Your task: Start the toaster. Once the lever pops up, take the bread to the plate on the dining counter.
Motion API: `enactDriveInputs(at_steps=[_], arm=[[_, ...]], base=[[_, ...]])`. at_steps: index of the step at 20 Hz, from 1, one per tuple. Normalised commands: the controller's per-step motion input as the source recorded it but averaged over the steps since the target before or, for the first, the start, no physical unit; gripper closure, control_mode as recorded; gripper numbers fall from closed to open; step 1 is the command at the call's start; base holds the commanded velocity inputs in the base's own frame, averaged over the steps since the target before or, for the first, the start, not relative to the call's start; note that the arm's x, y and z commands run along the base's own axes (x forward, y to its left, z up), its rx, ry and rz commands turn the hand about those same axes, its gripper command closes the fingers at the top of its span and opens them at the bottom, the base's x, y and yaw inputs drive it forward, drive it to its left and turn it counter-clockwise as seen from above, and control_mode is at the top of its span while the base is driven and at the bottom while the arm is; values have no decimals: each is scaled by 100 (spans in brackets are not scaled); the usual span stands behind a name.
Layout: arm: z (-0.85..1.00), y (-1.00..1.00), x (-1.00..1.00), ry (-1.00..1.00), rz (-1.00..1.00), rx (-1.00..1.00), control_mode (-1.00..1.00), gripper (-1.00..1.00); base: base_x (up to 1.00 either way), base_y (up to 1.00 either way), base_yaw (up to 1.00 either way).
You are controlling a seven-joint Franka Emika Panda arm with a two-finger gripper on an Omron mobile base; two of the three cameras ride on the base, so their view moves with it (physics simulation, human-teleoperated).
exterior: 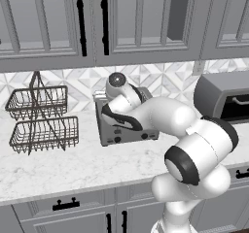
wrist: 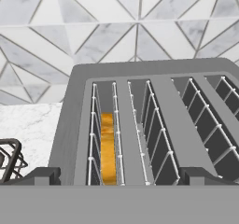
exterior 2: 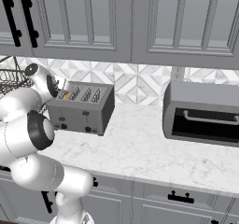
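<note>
Now, going left to right in the left base view, a two-tier wire basket [exterior: 41, 120] is standing on the marble worktop [exterior: 73, 169] at about nine o'clock. Near the centre the toaster [exterior: 127, 132] is sitting against the tiled backsplash [exterior: 160, 79], much of it hidden behind the white arm [exterior: 194, 144], which is reaching over its top. At three o'clock the toaster oven [exterior: 221, 98] is sitting with its dark door facing the room. Grey wall cabinets [exterior: 136, 18] are hanging at twelve o'clock.

In the right base view the toaster [exterior 2: 83, 107] is sitting at about nine o'clock, its four slots facing up and its levers and knobs on the near face, with the arm's wrist hovering just beside its left end. The toaster oven [exterior 2: 203, 113] is sitting well apart from it at three o'clock.

In the hand view the camera is looking down into the toaster [wrist: 154, 125]. The bread [wrist: 108, 148] is standing on edge inside the leftmost slot, at about seven o'clock, sunk between the wire guides. The gripper [wrist: 119, 176] is holding its jaws spread wide, one dark fingertip [wrist: 42, 175] showing low on the left and the other low on the right, gripping nothing. A bit of the wire basket [wrist: 9, 160] is showing at eight o'clock.
</note>
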Motion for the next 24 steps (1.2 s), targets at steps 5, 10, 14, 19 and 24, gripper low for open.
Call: enactDriveInputs(at_steps=[5,10,14,19,24], arm=[[0,0,0,0,0,0,-100,-100],[0,0,0,0,0,0,-100,-100],[0,0,0,0,0,0,-100,-100],[0,0,0,0,0,0,-100,-100],[0,0,0,0,0,0,-100,-100]], base=[[0,0,0],[0,0,0],[0,0,0],[0,0,0],[0,0,0]])
